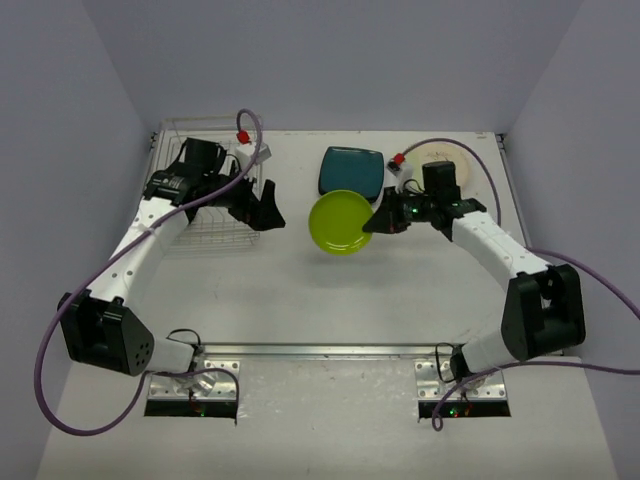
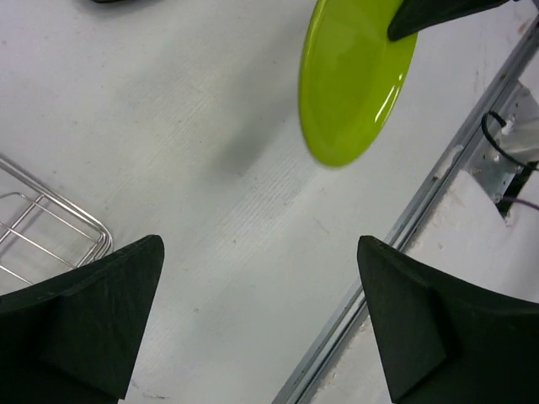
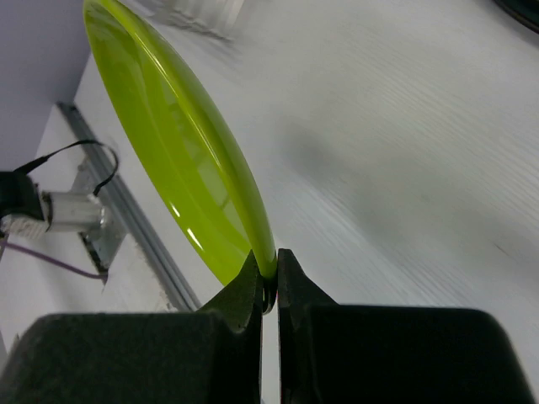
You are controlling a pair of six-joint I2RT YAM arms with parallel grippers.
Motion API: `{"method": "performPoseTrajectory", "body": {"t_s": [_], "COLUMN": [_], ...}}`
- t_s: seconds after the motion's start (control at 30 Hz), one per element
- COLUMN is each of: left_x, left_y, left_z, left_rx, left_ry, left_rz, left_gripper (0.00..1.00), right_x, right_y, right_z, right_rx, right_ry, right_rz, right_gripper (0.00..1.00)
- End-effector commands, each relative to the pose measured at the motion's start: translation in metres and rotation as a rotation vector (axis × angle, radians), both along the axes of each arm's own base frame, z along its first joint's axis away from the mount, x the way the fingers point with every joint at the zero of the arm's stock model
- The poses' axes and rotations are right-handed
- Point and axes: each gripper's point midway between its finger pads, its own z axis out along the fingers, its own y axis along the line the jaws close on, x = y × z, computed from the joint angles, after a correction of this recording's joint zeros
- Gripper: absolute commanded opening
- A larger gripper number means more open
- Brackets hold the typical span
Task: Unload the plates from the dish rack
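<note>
top external view: the right claw (image 1: 377,222) is clamped on the rim of a round yellow-green plate (image 1: 340,222), holding it clear of the white surface (image 1: 300,300) near the middle. the right wrist view shows both fingers pinched tight on that rim. the left claw (image 1: 262,210) stands wide with nothing in it, just beside the silvery wire dish rack (image 1: 205,228) at the far left. a dark teal rounded-square plate (image 1: 352,170) lies flat beyond the held plate. a round cream plate (image 1: 440,155) lies further right, partly hidden by the right arm (image 1: 490,240).
</note>
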Motion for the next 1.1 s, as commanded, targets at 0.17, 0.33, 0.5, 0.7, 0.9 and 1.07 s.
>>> {"method": "performPoseTrajectory", "body": {"t_s": [0.17, 0.33, 0.5, 0.7, 0.9, 1.07], "left_x": [0.083, 0.101, 0.107, 0.11, 0.121, 0.13], "left_y": [0.1, 0.139, 0.183, 0.229, 0.267, 0.285], "left_z": [0.039, 0.03, 0.024, 0.015, 0.014, 0.016], "left_rx": [-0.043, 0.076, 0.129, 0.195, 0.255, 0.277], "left_ry": [-0.139, -0.136, -0.118, -0.082, -0.065, -0.055], "left_rz": [0.503, 0.676, 0.848, 0.917, 0.986, 0.991], "left_gripper": [1.0, 1.0, 1.0, 0.88, 0.84, 0.79], "right_x": [0.01, 0.02, 0.041, 0.062, 0.073, 0.073], "right_y": [-0.147, -0.166, -0.171, -0.177, -0.183, -0.178], "right_z": [-0.081, -0.111, -0.132, -0.144, -0.157, -0.159], "right_rx": [-0.155, -0.147, -0.126, -0.139, -0.167, -0.158], "right_ry": [0.189, 0.346, 0.426, 0.446, 0.508, 0.555], "right_rz": [-0.344, -0.411, -0.429, -0.448, -0.457, -0.425], "right_gripper": [0.0, 0.0, 0.0, 0.0, 0.04, 0.1]}}
